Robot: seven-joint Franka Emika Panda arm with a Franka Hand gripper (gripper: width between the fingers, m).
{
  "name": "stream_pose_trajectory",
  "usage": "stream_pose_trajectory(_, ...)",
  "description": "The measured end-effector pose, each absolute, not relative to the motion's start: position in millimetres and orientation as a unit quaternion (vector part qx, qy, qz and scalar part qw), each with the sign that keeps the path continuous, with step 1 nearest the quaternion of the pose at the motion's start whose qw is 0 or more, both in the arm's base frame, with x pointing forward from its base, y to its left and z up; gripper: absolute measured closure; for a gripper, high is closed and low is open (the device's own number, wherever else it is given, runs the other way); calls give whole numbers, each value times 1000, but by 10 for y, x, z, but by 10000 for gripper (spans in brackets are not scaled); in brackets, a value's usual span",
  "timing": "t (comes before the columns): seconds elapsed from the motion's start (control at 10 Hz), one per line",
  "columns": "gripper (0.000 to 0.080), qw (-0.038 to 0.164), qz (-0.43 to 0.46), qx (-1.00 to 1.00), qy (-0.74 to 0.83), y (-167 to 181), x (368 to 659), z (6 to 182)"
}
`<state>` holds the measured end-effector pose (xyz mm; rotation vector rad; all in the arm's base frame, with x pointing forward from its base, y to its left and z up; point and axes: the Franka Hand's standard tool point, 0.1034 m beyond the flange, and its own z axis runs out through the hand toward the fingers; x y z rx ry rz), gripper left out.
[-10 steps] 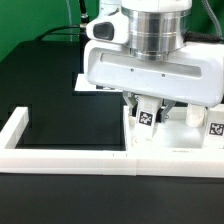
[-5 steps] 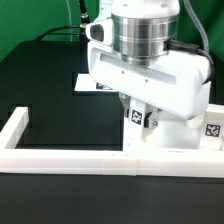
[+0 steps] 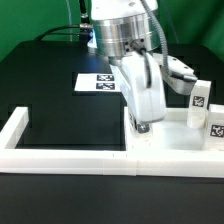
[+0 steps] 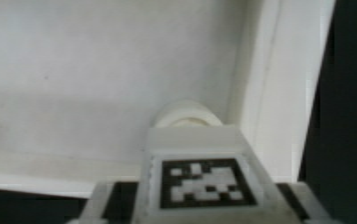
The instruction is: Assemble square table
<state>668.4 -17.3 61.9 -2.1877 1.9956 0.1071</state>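
My gripper (image 3: 143, 122) points straight down over the near left part of the white square tabletop (image 3: 176, 136), seen edge-on in the exterior view. In the wrist view the gripper (image 4: 203, 206) is shut on a white leg (image 4: 200, 150), whose black-and-white tag faces the camera. The leg stands upright with its far end against the tabletop (image 4: 86, 90). From the exterior view the hand hides most of this leg. Two more tagged legs stand at the exterior view's right, one further back (image 3: 198, 97) and one nearer (image 3: 215, 128).
A low white border wall (image 3: 60, 153) runs along the front and up the exterior view's left. The marker board (image 3: 100, 82) lies behind the arm on the black table. In the wrist view a paler white strip (image 4: 281, 70) runs beside the tabletop, with dark table beyond.
The hand has turned about its upright axis from broadside to edge-on, staying over the same spot. The two legs at the exterior view's right now show more fully.
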Motion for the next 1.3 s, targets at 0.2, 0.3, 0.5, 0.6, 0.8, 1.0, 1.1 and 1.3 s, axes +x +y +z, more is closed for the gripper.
stream_pose_trajectory(0.2,320,88,35,-740,666,-164,6683,615)
stream_pose_trajectory(0.3,320,75,32,-777,624,-119,6677,631)
stream_pose_trajectory(0.5,187,55,12,-851,522,-62,6716,692)
stream_pose_trajectory(0.6,156,52,6,-874,483,-33,6713,705)
stream_pose_trajectory(0.8,151,51,4,-899,436,-67,6705,685)
stream_pose_trajectory(1.0,150,51,1,-925,378,-74,6705,686)
stream_pose_trajectory(1.1,150,57,-9,-951,303,-146,6709,722)
stream_pose_trajectory(1.3,150,61,1,-971,233,-212,6677,783)
